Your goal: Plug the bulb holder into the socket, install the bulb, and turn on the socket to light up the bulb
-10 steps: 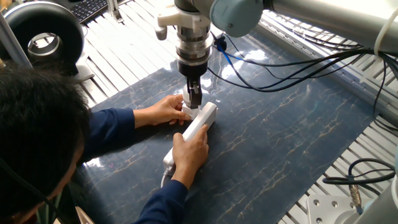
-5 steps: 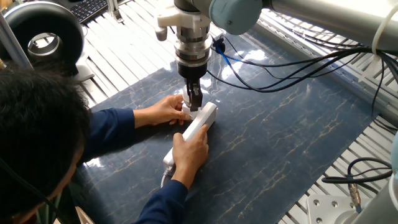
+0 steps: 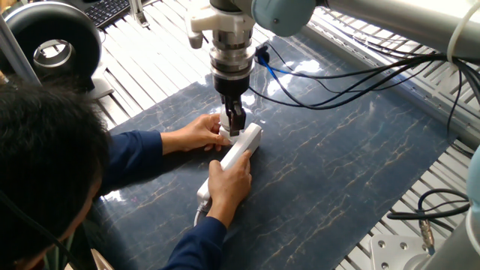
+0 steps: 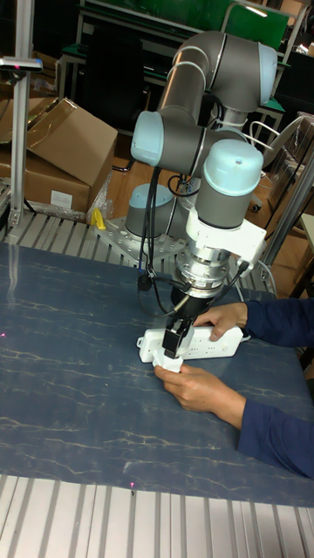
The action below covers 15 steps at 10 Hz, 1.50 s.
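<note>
Black two-finger gripper (image 3: 235, 125) pointing down at the long white rectangular socket (image 3: 241, 147).
The socket lies on the dark blue marbled mat (image 3: 337, 165), held by one hand; whether the fingers pinch anything, I cannot tell.

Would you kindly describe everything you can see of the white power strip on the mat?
The socket is a long white rectangular strip, plastic by its look, lying on its long edge on the dark blue marbled mat. A person's hand holds it. The gripper stands upright over its far end, fingertips at a separate white piece beside it. In the tall fixed view, faint outlet markings show along it. Its switch is not discernible.
</note>
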### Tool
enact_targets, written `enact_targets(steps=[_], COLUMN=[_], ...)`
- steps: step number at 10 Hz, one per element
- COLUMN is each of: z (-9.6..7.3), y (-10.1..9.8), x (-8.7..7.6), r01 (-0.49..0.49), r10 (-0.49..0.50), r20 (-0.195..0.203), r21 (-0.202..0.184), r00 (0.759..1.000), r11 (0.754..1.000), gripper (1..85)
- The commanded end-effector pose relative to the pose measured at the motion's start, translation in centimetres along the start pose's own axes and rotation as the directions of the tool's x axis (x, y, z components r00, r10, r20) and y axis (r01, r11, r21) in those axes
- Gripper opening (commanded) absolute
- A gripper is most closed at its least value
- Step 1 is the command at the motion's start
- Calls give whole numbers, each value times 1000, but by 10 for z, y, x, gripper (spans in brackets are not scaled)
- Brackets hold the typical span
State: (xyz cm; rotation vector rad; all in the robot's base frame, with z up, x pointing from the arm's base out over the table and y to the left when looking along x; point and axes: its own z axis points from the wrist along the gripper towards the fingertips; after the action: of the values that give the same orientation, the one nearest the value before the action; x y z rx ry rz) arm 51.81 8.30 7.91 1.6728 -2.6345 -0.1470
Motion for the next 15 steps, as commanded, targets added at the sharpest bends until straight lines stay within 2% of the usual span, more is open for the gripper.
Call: enact_targets(steps=[1,2,3,4,5,6,7,9,11,12,13,15], z=[-3,-3,-3,-2,-1,3,5,4,5,5,4,3], y=[0,-2,-4,-9,-14,-6,-5,-2,4,8,9,11], x=[-2,-1,0,3,8,6,8,11,14,13,15,17], r01=[6,-5,-16,-39,-72,-128,-172,-314,-482,-557,-609,-726], r10=[-6,5,16,39,73,128,173,315,483,557,609,725], r20=[14,10,6,-3,-22,-13,-22,-31,-47,-51,-60,-77], r21=[-11,-5,4,23,48,31,35,34,25,14,19,19], r00=[1000,1000,1000,999,997,992,985,949,875,829,791,685], r11=[1000,1000,1000,999,996,991,984,949,876,831,793,688], gripper=[520,450,343,210,13,10,10,10,10,10,10,10])
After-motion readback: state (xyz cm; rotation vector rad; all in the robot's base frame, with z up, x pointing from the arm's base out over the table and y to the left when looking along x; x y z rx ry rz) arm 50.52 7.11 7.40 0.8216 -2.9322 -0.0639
